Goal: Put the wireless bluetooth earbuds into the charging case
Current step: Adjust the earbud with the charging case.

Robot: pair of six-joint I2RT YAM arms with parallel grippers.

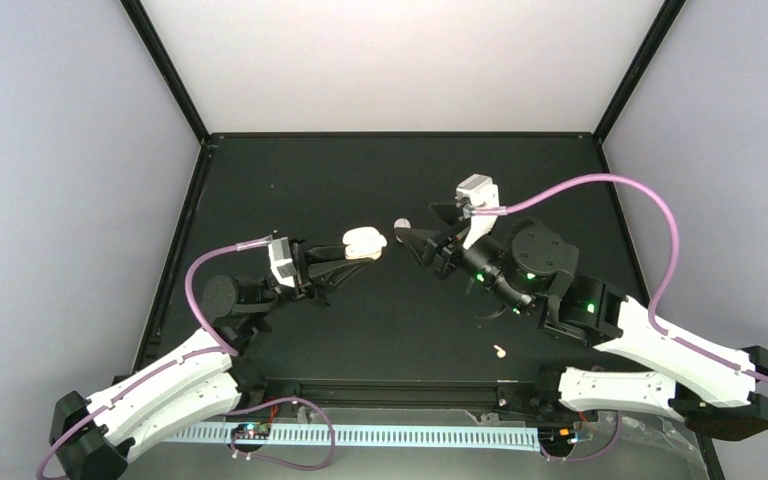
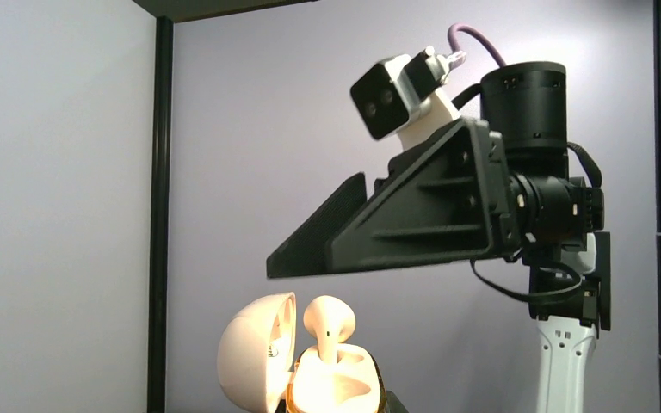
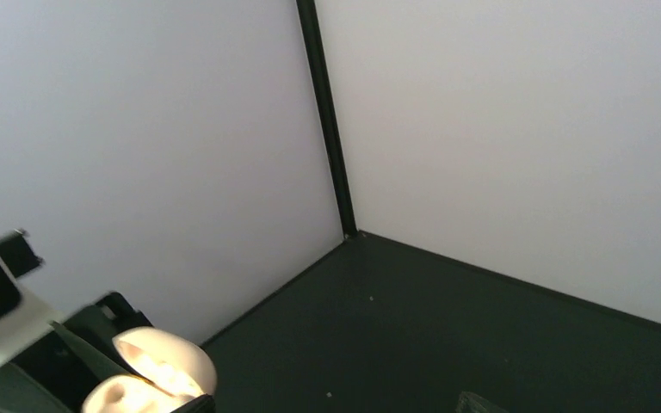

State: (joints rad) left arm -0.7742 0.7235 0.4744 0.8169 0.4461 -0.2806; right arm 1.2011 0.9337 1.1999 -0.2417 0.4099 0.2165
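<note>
My left gripper (image 1: 362, 252) is shut on the glossy white charging case (image 1: 364, 243) and holds it above the table. In the left wrist view the case (image 2: 336, 387) is open, with its lid (image 2: 254, 361) swung to the left. One cream earbud (image 2: 329, 325) stands with its stem in a slot and its head well above the case. It also shows in the top view (image 1: 400, 223). My right gripper (image 1: 416, 224) looks open and empty; its black fingers (image 2: 379, 232) hover just over that earbud, apart from it. A second earbud (image 1: 500, 351) lies on the table near the right arm.
The black table (image 1: 380, 180) is walled by pale panels with black corner posts (image 3: 327, 120). The right wrist view shows the lit case (image 3: 151, 374) at lower left. The right arm's wrist camera (image 2: 396, 90) and purple cable (image 1: 600, 180) sit well to the right of the case.
</note>
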